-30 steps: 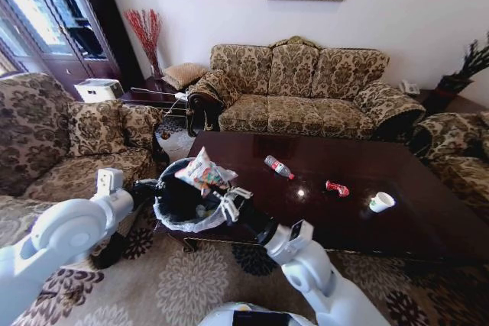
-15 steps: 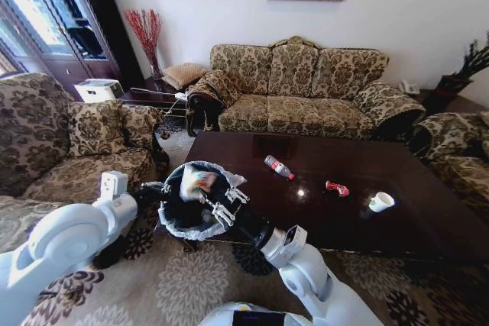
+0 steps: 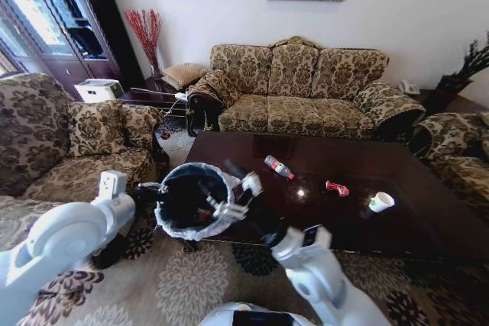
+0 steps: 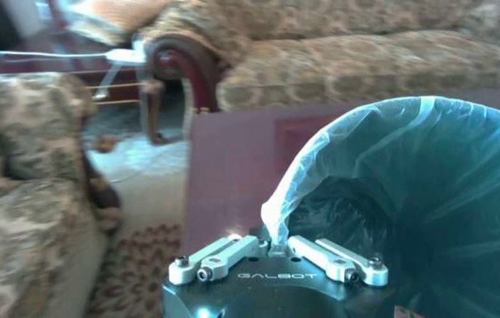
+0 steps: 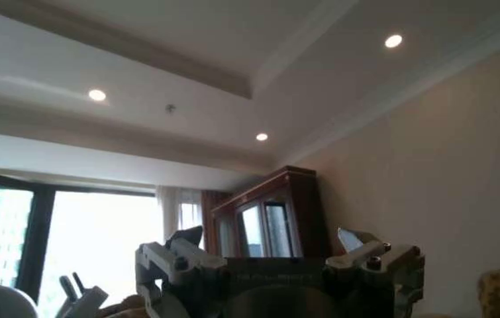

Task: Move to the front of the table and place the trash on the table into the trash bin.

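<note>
Three pieces of trash lie on the glossy dark brown wooden table [image 3: 382, 181]: a clear plastic bottle with a red label [image 3: 278, 166], a crumpled red wrapper [image 3: 337, 188] and a white paper cup [image 3: 380, 201] near the right edge. At the table's left end, the left gripper [image 4: 275, 254] is pinched onto the rim of the translucent whitish bag lining the round black trash bin [image 3: 191, 198], holding it up. The right gripper [image 3: 235, 198] hangs at the bin's right rim, fingers spread apart and empty, tilted upward toward the ceiling.
</note>
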